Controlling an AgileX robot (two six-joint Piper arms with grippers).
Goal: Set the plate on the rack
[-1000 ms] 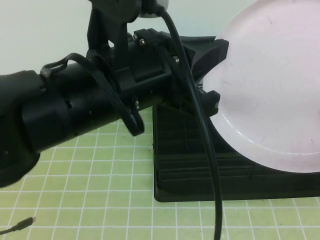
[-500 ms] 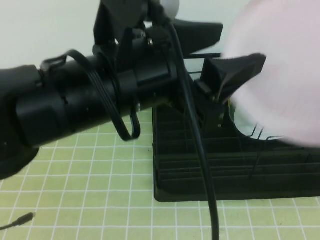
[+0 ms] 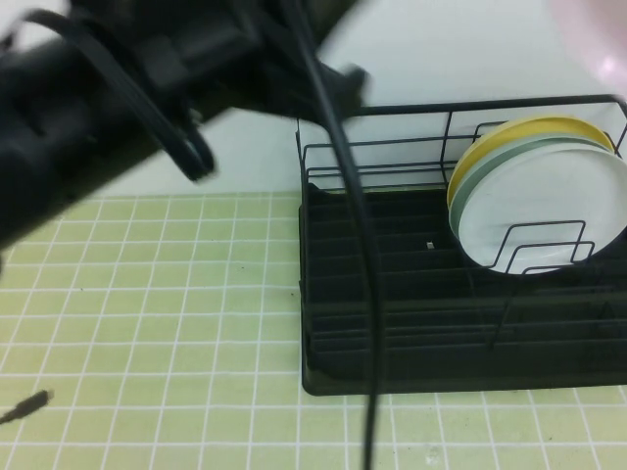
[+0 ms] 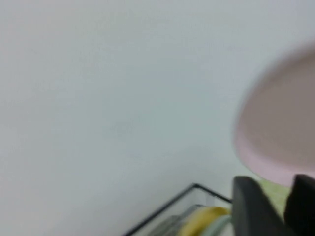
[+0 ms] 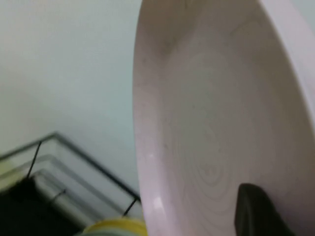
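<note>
Aloft: left tool; right tool, plate.

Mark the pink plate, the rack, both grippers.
pink plate [image 5: 206, 123]: right wrist view, inner face.
rack [image 3: 411, 294]: high view, bare base slats.
left gripper [image 4: 281, 192]: left wrist view, between its fingertips, above the rack.
right gripper [image 5: 253, 206]: right wrist view, visible finger against the pink plate, above the rack.

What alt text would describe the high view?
A black rack on a green mat holds three upright plates. The arm of the left gripper blurs across the upper left; the right gripper, unseen here, holds a pink plate at the top-right corner.
</note>
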